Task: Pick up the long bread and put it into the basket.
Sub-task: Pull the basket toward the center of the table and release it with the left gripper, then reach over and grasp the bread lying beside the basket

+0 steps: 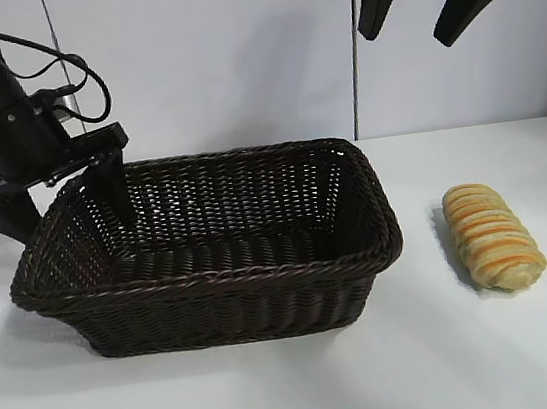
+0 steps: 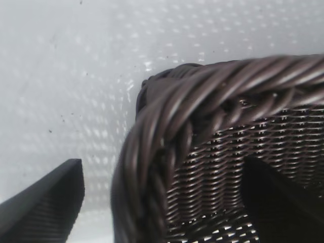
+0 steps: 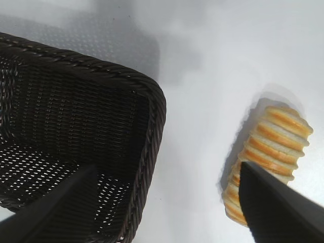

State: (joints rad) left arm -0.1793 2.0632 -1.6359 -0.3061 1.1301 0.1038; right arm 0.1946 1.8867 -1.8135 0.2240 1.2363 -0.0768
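The long bread, golden-tan with orange ridges, lies on the white table right of the basket. The basket is dark brown wicker and nothing shows in it. My left gripper is open and straddles the basket's left rim, one finger inside and one outside; the left wrist view shows the braided rim between the jaws of the left gripper. My right gripper is open and empty, high above the gap between basket and bread. The right wrist view shows the right gripper, the bread and the basket corner.
The white table runs in front of and to the right of the basket. A pale wall stands behind it.
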